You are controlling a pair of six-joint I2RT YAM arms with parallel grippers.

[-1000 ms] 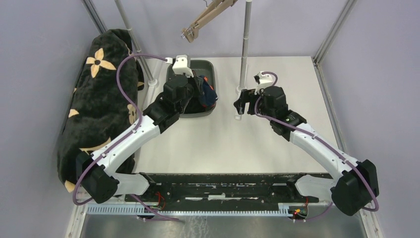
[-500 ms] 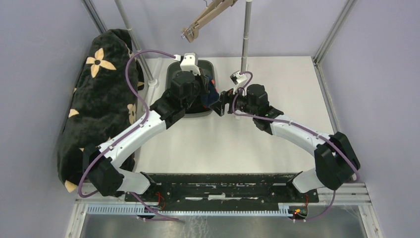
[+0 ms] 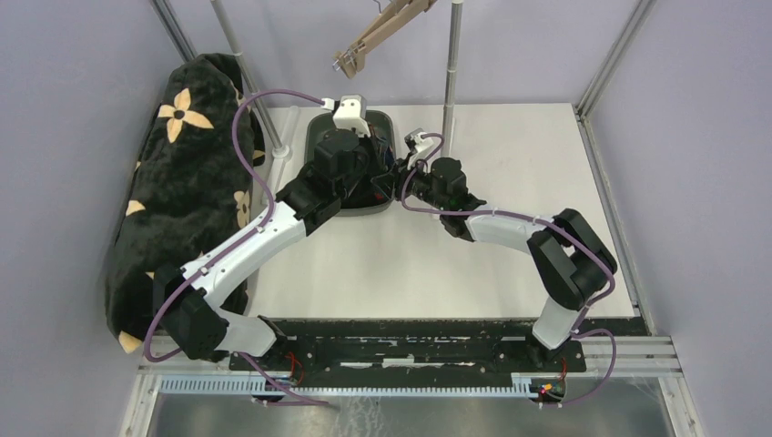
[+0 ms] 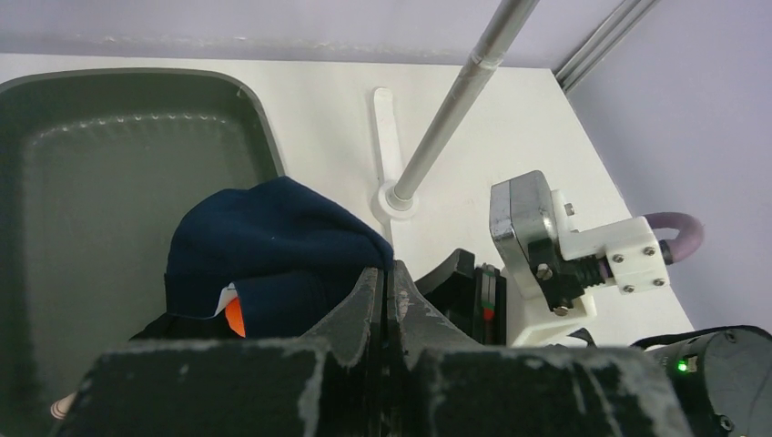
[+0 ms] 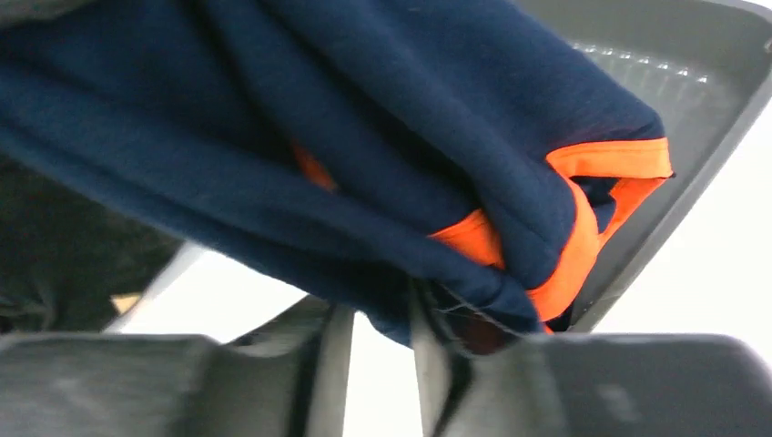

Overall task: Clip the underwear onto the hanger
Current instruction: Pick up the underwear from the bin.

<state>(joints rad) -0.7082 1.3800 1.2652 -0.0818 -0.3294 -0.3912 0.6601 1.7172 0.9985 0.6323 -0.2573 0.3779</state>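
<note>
We are looking at the left gripper clenching a bunch of the navy underwear, its fingers pressed together on the cloth. It is holding the garment over the dark tray at the back of the white table. In the right wrist view, the cloth is hanging in folds clear of the tray wall, and its orange trim is showing on the right. The right gripper is sitting just under the lowest fold with its jaws partly apart, and the hem is dipping between them. It is not yet pinching the cloth. The wooden hanger is hanging above the back edge, well apart from both grippers.
</note>
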